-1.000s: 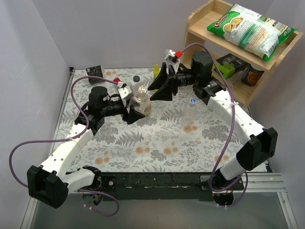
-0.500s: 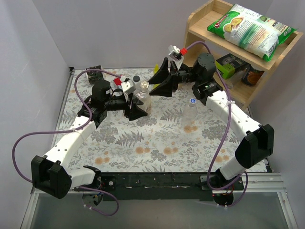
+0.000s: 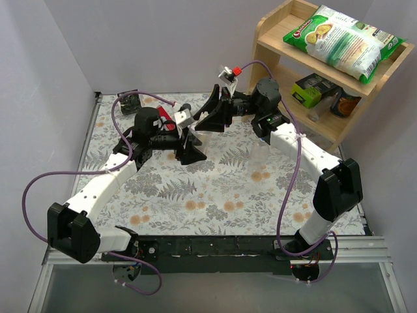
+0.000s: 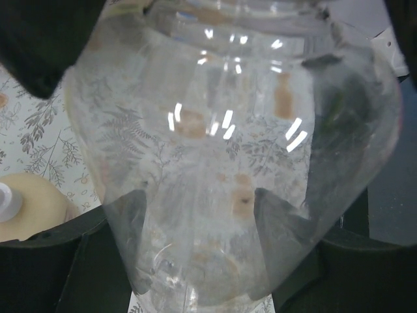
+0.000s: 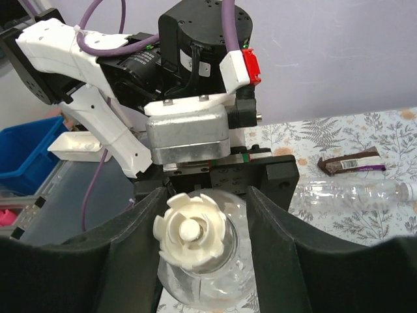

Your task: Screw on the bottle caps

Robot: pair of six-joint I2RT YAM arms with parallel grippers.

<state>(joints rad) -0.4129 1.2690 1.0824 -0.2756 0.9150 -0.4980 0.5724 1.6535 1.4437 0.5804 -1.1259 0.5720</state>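
Between jaws of left claw [image 3: 187,145], grips small transparent plastic bottle [image 4: 228,150], likely to stop it turning. At its mouth, surrounds pale ridged round plastic cap [image 5: 191,230] with right claw [image 3: 210,119], partly open, not pinching yet.

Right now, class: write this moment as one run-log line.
left hand: shut on clear bottle | right hand: flanking pale cap on its neck, grip unclear
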